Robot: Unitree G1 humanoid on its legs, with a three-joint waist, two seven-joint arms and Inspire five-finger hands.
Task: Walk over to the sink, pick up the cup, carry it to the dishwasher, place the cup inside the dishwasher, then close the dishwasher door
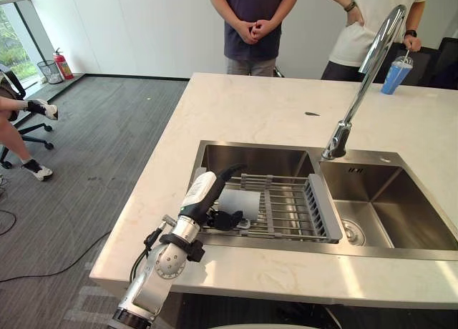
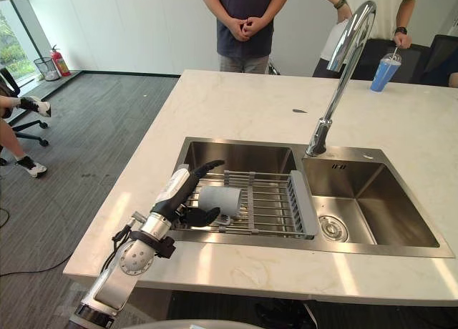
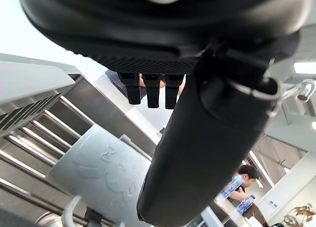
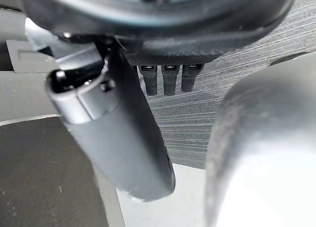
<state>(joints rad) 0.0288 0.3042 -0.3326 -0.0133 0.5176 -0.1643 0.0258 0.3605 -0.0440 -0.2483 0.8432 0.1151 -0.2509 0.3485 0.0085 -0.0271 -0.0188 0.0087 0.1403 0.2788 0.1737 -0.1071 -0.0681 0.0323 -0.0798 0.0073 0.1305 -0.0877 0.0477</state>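
Note:
A pale grey cup (image 1: 242, 202) lies on its side on a metal drying rack (image 1: 286, 209) set across the left basin of the steel sink (image 1: 372, 157). My left hand (image 1: 202, 193) reaches in over the sink's near rim. Its fingers stretch out past the cup's far side and its dark thumb rests by the cup's near side, not closed round it. In the left wrist view the cup (image 3: 98, 168) lies just past the straight fingers (image 3: 150, 91) and thumb (image 3: 197, 153). In its own wrist view, my right hand (image 4: 133, 148) hangs open over grey carpet.
A tall curved faucet (image 1: 365, 71) stands between the two basins. A blue drink cup with a straw (image 1: 396, 75) sits at the far right of the white counter (image 1: 250, 107). Two people stand behind the counter. A seated person's legs and an office chair are at the far left.

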